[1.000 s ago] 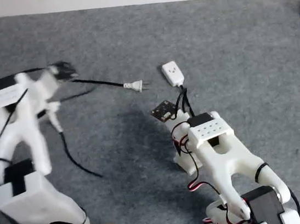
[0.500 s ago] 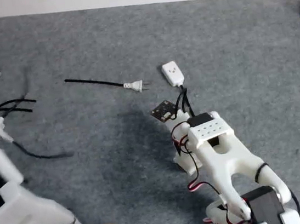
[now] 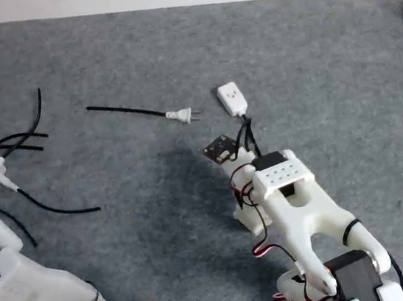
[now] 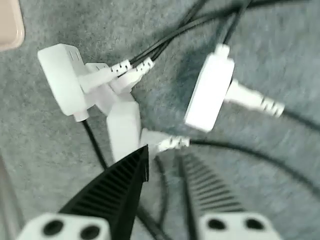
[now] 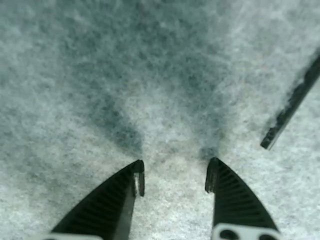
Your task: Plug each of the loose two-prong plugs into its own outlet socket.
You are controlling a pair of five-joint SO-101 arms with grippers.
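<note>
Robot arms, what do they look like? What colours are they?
The left arm and right arm are chunky white plastic with black motor blocks and thin red, black and white wires. The left end effector and right end effector each have two pointy black ribbed fingers on white bases.

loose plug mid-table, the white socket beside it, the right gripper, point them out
loose plug [image 3: 178, 113]: high view, white body behind the prongs
white socket [image 3: 232, 99]: high view, middle of its face
right gripper [image 5: 174, 179]: right wrist view, midway between fingertips
</note>
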